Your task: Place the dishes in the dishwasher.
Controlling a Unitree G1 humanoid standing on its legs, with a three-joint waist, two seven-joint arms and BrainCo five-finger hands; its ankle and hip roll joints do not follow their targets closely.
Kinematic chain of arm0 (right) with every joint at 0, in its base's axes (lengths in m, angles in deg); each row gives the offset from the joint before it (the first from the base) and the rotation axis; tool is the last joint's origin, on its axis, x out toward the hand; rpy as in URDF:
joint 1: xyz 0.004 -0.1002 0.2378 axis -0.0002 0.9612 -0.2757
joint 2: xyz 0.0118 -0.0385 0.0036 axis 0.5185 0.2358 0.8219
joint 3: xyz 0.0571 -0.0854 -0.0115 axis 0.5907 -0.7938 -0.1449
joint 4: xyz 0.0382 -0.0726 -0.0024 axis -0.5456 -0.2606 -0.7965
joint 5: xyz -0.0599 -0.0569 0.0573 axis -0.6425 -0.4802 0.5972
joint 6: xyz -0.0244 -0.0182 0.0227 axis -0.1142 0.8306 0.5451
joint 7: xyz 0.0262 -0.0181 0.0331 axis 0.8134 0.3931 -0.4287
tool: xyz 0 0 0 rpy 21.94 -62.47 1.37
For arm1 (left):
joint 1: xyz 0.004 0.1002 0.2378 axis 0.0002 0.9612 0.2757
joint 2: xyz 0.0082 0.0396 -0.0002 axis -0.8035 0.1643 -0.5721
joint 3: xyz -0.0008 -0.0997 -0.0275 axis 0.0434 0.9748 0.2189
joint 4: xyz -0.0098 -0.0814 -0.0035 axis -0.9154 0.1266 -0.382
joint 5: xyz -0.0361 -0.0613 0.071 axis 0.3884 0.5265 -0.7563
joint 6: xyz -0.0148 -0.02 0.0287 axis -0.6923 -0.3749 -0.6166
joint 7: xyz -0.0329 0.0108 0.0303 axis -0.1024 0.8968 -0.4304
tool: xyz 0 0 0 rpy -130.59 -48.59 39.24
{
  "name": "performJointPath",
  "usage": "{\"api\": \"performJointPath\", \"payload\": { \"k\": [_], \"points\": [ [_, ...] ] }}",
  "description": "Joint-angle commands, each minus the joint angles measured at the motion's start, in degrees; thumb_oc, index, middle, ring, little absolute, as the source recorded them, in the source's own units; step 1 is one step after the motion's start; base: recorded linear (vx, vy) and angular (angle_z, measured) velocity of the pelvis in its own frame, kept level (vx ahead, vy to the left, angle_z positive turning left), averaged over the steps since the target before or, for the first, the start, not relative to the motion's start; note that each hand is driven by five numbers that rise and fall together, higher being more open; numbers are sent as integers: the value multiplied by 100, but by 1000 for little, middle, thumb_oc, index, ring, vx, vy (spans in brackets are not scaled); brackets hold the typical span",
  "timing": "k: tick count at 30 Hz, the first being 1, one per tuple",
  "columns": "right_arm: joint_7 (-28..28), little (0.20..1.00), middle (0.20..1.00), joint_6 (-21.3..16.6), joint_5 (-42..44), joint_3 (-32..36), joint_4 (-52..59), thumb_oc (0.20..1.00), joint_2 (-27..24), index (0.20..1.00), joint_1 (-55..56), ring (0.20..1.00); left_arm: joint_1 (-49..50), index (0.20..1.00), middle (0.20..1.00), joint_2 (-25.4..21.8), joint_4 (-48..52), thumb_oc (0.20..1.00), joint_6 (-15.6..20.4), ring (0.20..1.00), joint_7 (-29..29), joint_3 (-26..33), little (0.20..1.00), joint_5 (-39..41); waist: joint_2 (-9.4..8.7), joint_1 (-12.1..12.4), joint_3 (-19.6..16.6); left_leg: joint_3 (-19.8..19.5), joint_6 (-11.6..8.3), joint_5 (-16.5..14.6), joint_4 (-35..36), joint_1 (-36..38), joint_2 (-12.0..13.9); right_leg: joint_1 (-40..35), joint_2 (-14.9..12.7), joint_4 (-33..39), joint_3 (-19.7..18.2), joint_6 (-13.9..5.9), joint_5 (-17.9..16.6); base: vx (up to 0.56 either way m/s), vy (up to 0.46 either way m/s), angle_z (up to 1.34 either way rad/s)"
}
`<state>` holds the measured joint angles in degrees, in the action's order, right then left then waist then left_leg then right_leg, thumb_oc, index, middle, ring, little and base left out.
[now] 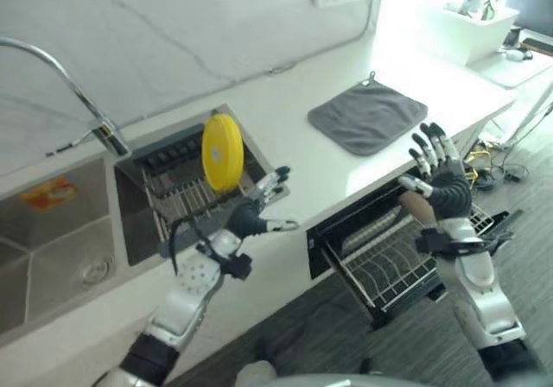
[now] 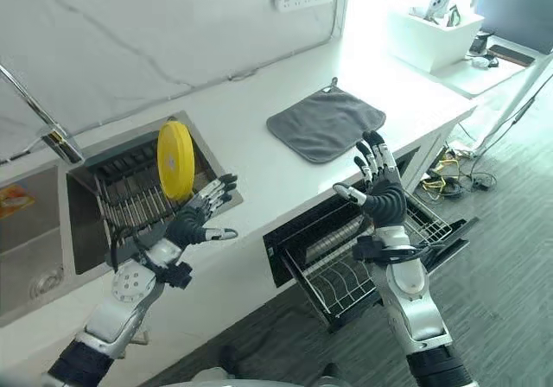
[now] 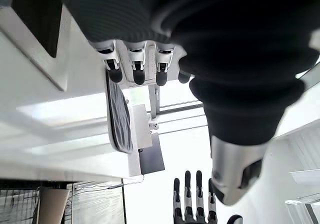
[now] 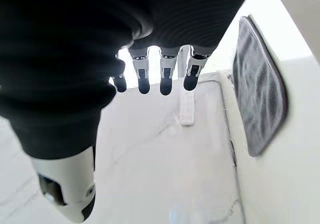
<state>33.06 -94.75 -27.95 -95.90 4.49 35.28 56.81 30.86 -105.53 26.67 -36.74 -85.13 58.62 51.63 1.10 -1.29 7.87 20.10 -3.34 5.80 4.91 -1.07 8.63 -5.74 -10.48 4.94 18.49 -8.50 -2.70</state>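
Observation:
A yellow plate (image 1: 222, 152) stands on edge in the metal drying rack (image 1: 177, 199) set into the counter-top basin. My left hand (image 1: 256, 211) hovers just in front of the rack at the counter's edge, fingers straight and holding nothing. The dishwasher (image 1: 346, 231) under the counter is open, and its lower wire rack (image 1: 393, 266) is pulled out with a tan cup-like object in it. My right hand (image 1: 441, 180) is raised above that rack with its fingers spread and nothing in it. In the right wrist view its fingers (image 4: 165, 81) show straight.
A grey dish mat (image 1: 367, 115) lies on the white counter (image 1: 294, 145) to the right of the basin. A steel sink (image 1: 52, 240) with a curved faucet (image 1: 82, 102) is at the left. A white bin (image 1: 467, 24) stands at the far right corner.

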Motion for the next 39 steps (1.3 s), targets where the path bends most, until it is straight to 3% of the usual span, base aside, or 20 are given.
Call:
{"api": "performJointPath", "payload": {
  "k": [1, 8, 11, 22, 29, 32, 37, 38, 39],
  "points": [
    [-221, 1000, 1000, -181, 140, 63, 324, 1000, 121, 1000, -300, 1000, 88, 1000, 1000, -139, 182, 1000, 196, 1000, -49, 278, 1000, -10, 23, 158, -205, 4, -270, -63, -6, 322, 256, -140, 31, -460, 526, 25, 416, 122, 180, 24],
    [-255, 1000, 1000, 158, -80, -142, 329, 1000, 184, 1000, -433, 1000, 280, 1000, 1000, -137, 321, 1000, 251, 1000, -152, 239, 1000, -164, -11, 406, -277, -406, -128, -332, 9, 434, -69, -102, -31, -269, 467, -23, 246, 61, 26, -10],
    [-426, 1000, 1000, 307, 2, -413, 294, 1000, 203, 1000, -606, 1000, 213, 1000, 1000, -127, 434, 1000, 638, 1000, 283, 236, 1000, -416, -60, 565, -285, -544, -60, -454, 9, 490, -201, -122, -75, -237, 447, -57, 218, 56, 16, 7],
    [425, 1000, 1000, 351, -271, -646, 284, 1000, 376, 1000, -1015, 1000, 176, 1000, 1000, -284, 1043, 1000, 1223, 1000, 345, 467, 1000, -807, -83, 952, -328, -820, 34, -541, 9, 454, -350, -238, -154, -170, 554, -113, 177, 7, 0, 12],
    [754, 1000, 1000, 444, -442, -603, 231, 1000, 466, 1000, -1098, 1000, 263, 1000, 1000, -315, 1568, 1000, 1615, 1000, 457, 966, 1000, -416, -48, 1130, -382, -954, 13, -484, 9, 385, -344, -309, -185, -144, 690, -136, 168, -30, -8, 8],
    [859, 1000, 1000, 476, -459, -571, 200, 1000, 499, 1000, -1121, 1000, 294, 1000, 1000, -288, 1647, 1000, 1531, 1000, 381, 1145, 1000, -208, -46, 1193, -404, -1003, -10, -445, 9, 335, -324, -332, -190, -132, 744, -136, 169, -42, -25, 15],
    [887, 1000, 1000, 493, -250, -487, 17, 1000, 501, 1000, -1160, 1000, 283, 1000, 1000, -308, 1555, 1000, 1150, 1000, -559, 1088, 1000, 713, -51, 1227, -425, -956, -56, -380, 9, 289, -243, -332, -169, -171, 841, -107, 192, -47, -34, 12],
    [938, 1000, 1000, 433, -385, -462, -180, 1000, 545, 1000, -1246, 1000, 269, 1000, 1000, -144, 1603, 1000, 446, 1000, -1275, 880, 1000, 1586, -51, 1238, -402, -932, -74, -360, 9, 292, -204, -354, -139, -169, 866, -79, 197, -46, -74, 11],
    [967, 1000, 1000, 383, -431, -469, -264, 1000, 558, 1000, -1281, 1000, 247, 1000, 1000, -72, 1588, 1000, 70, 1000, -1522, 742, 1000, 1820, -58, 1227, -405, -925, -80, -347, 9, 279, -191, -348, -121, -161, 869, -69, 189, -42, -89, 20]
  ]
}}
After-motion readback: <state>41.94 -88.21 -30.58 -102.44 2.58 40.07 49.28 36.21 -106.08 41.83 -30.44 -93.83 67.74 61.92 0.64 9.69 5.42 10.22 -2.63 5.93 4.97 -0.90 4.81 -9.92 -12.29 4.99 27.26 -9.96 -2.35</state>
